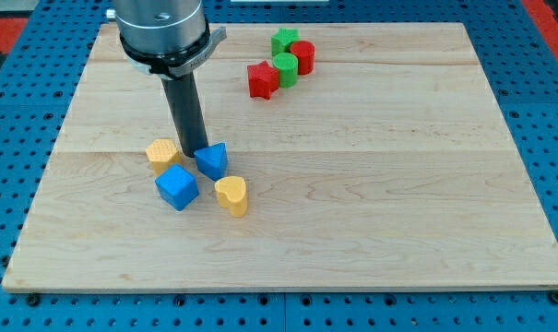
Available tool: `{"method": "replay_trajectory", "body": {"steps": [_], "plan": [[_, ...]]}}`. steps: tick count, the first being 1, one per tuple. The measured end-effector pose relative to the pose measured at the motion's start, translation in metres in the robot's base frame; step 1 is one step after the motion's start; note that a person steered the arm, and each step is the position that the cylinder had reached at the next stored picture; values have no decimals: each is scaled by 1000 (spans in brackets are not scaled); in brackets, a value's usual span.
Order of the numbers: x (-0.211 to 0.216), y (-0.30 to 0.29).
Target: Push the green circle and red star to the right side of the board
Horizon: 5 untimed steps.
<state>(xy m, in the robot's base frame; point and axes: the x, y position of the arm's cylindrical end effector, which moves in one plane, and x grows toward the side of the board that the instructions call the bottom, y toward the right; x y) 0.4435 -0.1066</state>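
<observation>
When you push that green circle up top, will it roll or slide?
The green circle probably slides: it stands flat like a short cylinder. Touching the red star, it may well shove that along. My tip is far off, by the blue blocks.

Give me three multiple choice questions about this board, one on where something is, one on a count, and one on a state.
1. Where is my tip?
A. Among the blue and yellow blocks at the view's left
B. Beside the red star
C. Off the board

2. How many green blocks are there?
A. One
B. Two
C. Four

3. How does the green circle stand to the red star?
A. Touching it
B. Far apart
C. Stacked on it

Answers: 1 A, the tip sits between the yellow block and the blue block. 2 B, two green blocks show near the view's top. 3 A, their sides meet.
</observation>
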Motion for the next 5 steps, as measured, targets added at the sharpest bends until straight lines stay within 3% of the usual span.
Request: {"method": "replay_trajectory", "body": {"steps": [3,4,5], "plan": [[-1,-12],[-47,-11],[-47,-11]]}}
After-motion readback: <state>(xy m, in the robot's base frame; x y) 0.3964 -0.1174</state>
